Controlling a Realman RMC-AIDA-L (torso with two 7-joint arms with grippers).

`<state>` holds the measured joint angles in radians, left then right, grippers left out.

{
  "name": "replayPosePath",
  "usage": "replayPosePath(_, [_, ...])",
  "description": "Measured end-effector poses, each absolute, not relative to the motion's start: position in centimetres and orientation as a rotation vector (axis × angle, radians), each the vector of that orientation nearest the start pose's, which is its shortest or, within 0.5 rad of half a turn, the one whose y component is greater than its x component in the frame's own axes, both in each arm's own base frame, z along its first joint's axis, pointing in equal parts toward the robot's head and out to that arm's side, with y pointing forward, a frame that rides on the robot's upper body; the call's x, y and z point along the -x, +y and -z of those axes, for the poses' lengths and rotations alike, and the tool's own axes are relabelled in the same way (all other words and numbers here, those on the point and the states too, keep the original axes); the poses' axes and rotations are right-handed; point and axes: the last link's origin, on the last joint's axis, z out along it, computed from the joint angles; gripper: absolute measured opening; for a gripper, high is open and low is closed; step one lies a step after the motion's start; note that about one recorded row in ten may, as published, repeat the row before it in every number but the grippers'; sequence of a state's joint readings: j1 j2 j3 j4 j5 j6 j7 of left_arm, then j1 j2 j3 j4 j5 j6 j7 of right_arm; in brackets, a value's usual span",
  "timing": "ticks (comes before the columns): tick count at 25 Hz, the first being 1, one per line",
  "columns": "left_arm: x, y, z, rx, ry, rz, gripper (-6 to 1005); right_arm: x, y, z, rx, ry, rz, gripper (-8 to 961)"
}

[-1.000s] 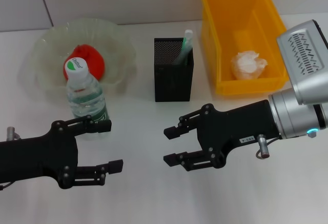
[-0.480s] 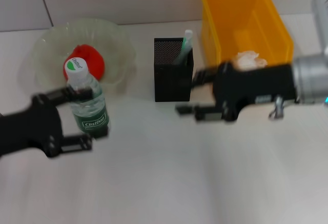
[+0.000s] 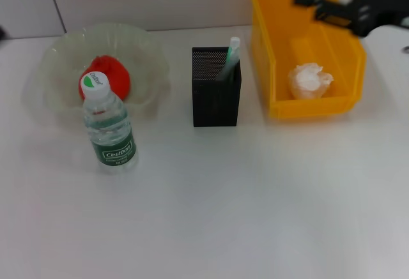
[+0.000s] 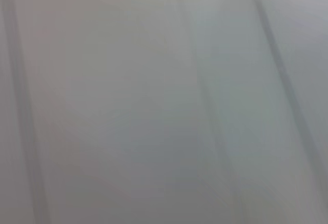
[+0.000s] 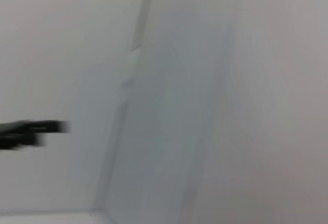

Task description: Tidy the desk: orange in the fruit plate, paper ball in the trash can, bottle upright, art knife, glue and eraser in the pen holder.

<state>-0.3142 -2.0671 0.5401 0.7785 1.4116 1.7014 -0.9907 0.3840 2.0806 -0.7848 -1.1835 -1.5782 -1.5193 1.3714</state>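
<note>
Right gripper [image 3: 319, 6] lifted away; left arm gone

Upright bottle [image 3: 110, 129]: green label [image 3: 117, 153] reads "Cestbon". Green-white cap [image 3: 96, 82] carries small print, too small to read.

The surface [image 3: 255, 215] looks smooth, matt white. The fruit plate [image 3: 144, 49] is translucent glossy plastic; the bottle [image 3: 110, 129] clear plastic with a paper-like label. The pen holder [image 3: 216, 97] is black mesh, the trash can [image 3: 332, 100] glossy yellow plastic holding crumpled paper [image 3: 308, 80].
</note>
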Motion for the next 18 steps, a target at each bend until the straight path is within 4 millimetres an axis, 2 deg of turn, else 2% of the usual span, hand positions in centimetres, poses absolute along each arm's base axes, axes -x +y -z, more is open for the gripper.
replayPosePath(1, [28.7, 29.6, -11.8, 1.963, -0.073, 1.064, 862, -21.2, 34.5, -11.9, 2.295, 0.063, -0.858, 523])
replayPosePath(2, [30.2, 28.7, -12.7, 1.794, -0.078, 1.08, 862, -23.1, 34.4, -13.2, 2.179, 0.081, -0.878, 523])
replayPosePath(3, [30.2, 28.7, -12.7, 1.794, -0.078, 1.08, 862, -23.1, 34.4, -13.2, 2.179, 0.081, -0.878, 524])
replayPosePath(6, [32.1, 27.4, -13.2, 1.591, -0.095, 1.079, 862, -26.0, 33.9, -14.9, 2.005, 0.106, -0.898, 524])
replayPosePath(7, [32.6, 27.1, -13.2, 1.543, -0.099, 1.069, 862, -27.7, 33.2, -15.6, 1.899, 0.116, -0.899, 524])
replayPosePath(8, [32.6, 27.1, -13.2, 1.543, -0.099, 1.069, 862, -27.7, 33.2, -15.6, 1.899, 0.116, -0.899, 524])
replayPosePath(9, [32.7, 27.0, -13.1, 1.528, -0.098, 1.063, 862, -29.0, 32.7, -16.0, 1.826, 0.137, -0.903, 524])
replayPosePath(13, [32.5, 27.1, -12.4, 1.548, -0.102, 1.068, 862, -30.0, 32.1, -16.0, 1.793, 0.155, -0.896, 524])
replayPosePath(18, [31.0, 28.3, -11.0, 1.703, -0.067, 1.08, 862, -28.8, 32.7, -14.3, 1.937, 0.143, -0.868, 523])
